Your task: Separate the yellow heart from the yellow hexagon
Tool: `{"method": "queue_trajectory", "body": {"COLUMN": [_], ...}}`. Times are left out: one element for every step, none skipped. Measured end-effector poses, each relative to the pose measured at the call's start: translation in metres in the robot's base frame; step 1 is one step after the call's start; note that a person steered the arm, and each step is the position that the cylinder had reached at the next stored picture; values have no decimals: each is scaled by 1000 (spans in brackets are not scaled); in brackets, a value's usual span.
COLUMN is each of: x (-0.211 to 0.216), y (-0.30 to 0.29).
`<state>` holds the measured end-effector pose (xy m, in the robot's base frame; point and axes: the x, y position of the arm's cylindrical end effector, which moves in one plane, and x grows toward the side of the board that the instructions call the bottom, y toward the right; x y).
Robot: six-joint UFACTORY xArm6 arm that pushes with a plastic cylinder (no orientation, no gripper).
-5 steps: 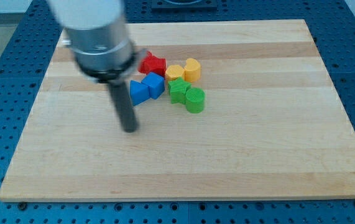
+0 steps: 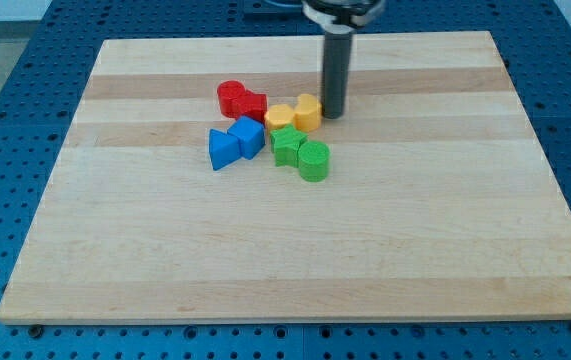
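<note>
The yellow heart [image 2: 308, 111] lies near the middle of the wooden board [image 2: 415, 250], touching the yellow hexagon [image 2: 280, 118] on its left. My tip [image 2: 332, 114] stands right at the heart's right side, touching it or nearly so. The dark rod rises from there toward the view's top.
Two red blocks [image 2: 241, 100] lie left of the hexagon. A blue triangle [image 2: 222, 149] and a blue cube [image 2: 248, 136] lie below them. A green block [image 2: 287, 146] and a green cylinder [image 2: 313, 160] lie below the yellow pair. All form one cluster.
My tip has moved from below and left of the blue blocks to the heart's right side. The arm's body has mostly left the view at the top. The blocks have not moved.
</note>
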<state>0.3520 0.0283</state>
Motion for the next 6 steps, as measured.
{"method": "queue_trajectory", "body": {"x": [3,26,41,12,-38,-67], "y": [-10,-6,-14,-58,-65,-65]}}
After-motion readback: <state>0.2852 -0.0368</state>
